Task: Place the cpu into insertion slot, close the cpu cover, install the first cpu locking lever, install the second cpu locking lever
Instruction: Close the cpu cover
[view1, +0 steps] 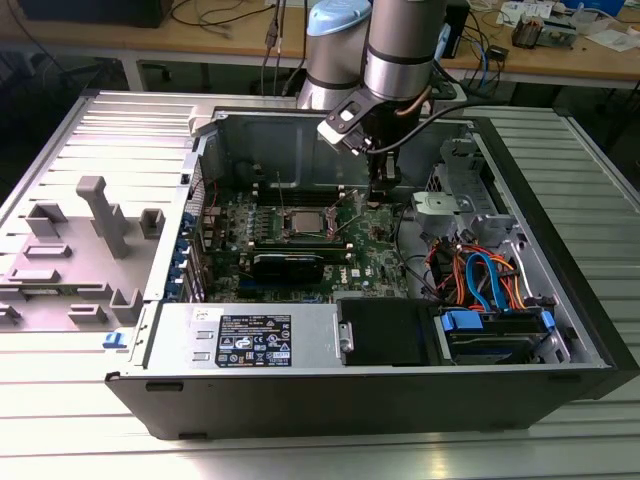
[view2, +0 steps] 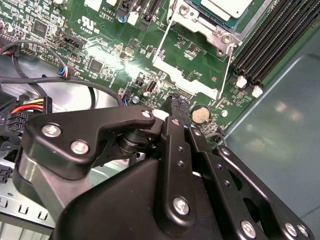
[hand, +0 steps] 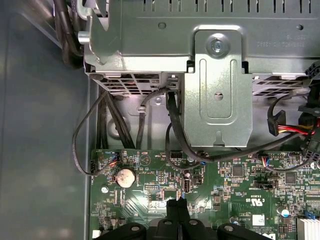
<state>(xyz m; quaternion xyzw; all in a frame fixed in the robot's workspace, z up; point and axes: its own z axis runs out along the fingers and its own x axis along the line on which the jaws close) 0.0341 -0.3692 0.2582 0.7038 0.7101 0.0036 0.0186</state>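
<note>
- Gripper (view1: 383, 197) is hovering just above the green motherboard (view1: 375, 255), fingers (hand: 173, 212) pressing together, gripping nothing.
- Cpu (view1: 303, 222) is lying in the insertion slot (view1: 286, 230), toward the exterior view's left of the gripper, apart from it.

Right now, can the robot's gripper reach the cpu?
Probably yes. The gripper hangs just above the green motherboard, beside the cpu, with only low board parts between them and the case open on top.
</note>
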